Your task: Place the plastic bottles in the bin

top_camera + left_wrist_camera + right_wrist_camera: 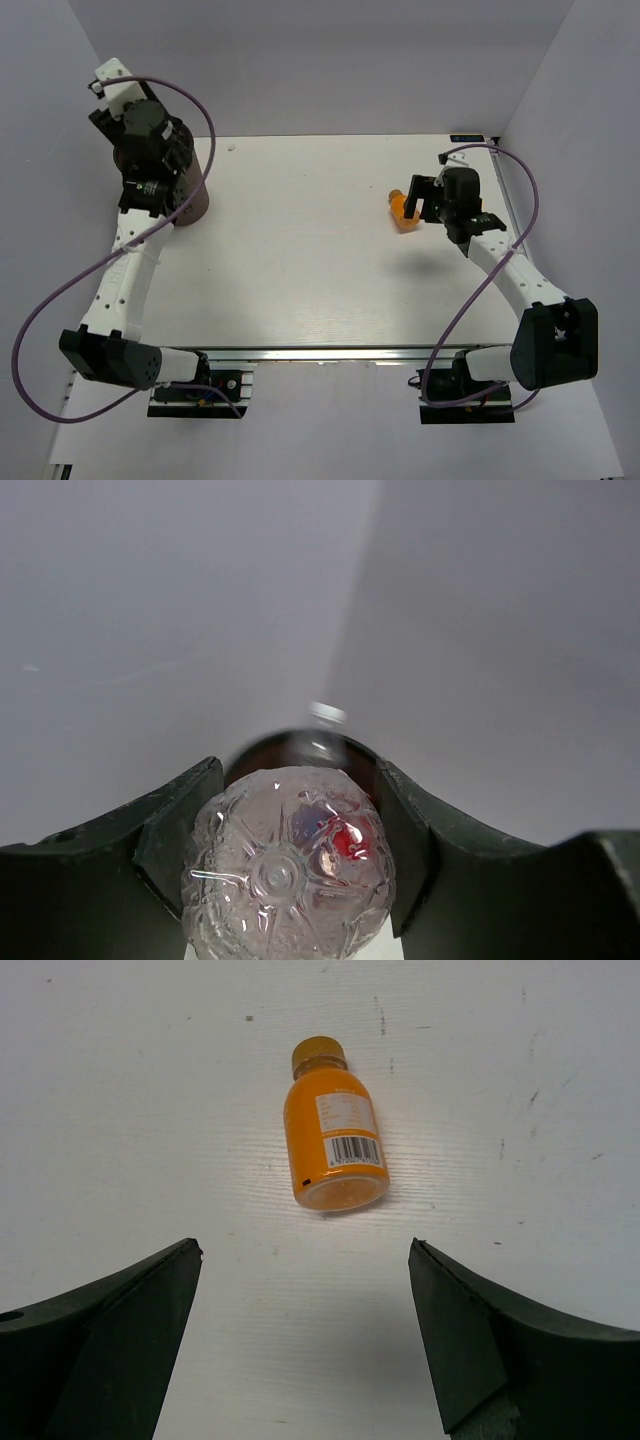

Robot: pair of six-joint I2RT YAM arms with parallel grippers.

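Bottles two: clear bottle [288,865], orange bottle [335,1140]; bin [199,195] one.

Illegible barcode label [352,1133] on orange bottle [309,1145].

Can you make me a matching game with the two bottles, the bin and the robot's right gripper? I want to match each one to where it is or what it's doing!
Things:
1. clear bottle
2. orange bottle
3. bin
4. right gripper

Places and states:
A. open, with nothing in it
B. lying on its side on the table
C. dark, at the table's left side
D. held in the left gripper

Pairs: 1-D, 2-B, 3-C, 4-A
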